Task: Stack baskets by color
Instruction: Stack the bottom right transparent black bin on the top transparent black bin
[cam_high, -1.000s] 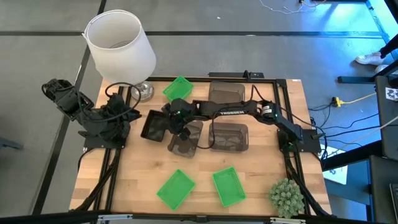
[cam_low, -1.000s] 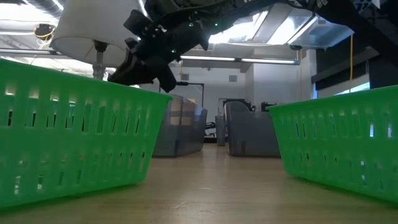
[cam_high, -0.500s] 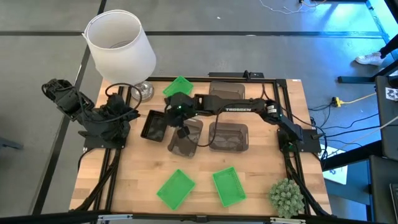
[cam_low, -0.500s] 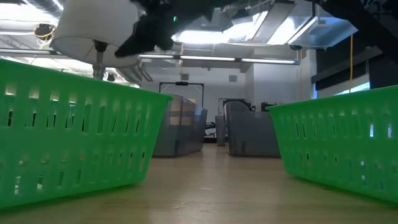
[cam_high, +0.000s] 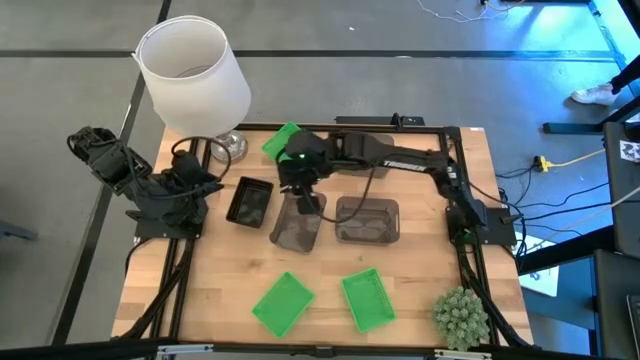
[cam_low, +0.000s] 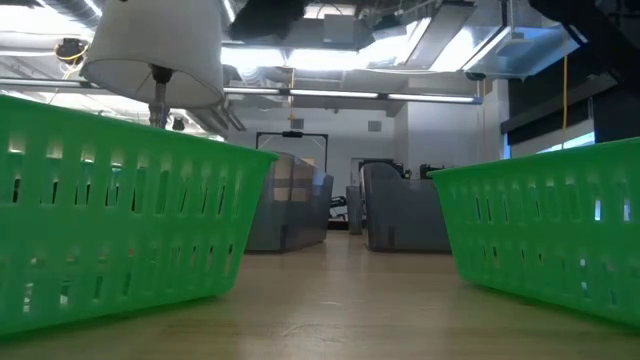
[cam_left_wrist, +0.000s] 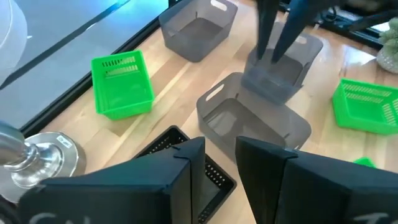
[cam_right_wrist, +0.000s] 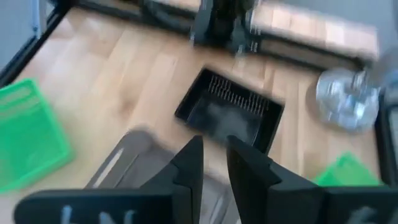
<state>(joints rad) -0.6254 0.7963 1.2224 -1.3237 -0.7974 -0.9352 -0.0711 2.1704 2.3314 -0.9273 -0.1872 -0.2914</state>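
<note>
**Workshop floor lit from above around a wooden bench**

A pale wooden table (cam_high: 320, 290) framed in black rails is sitting on a grey floor (cam_high: 60, 120) crossed by dark seams. A white lampshade (cam_high: 192, 72) on a silver base (cam_high: 230, 148) is standing at the far left corner, and a round green plant ball (cam_high: 461, 316) is resting at the near right corner. Cables (cam_high: 560, 160) are trailing over the floor to the right. Long ceiling lights (cam_low: 380, 97) are glowing over the room beyond, where a dark doorway (cam_low: 290, 145) is showing.
</note>
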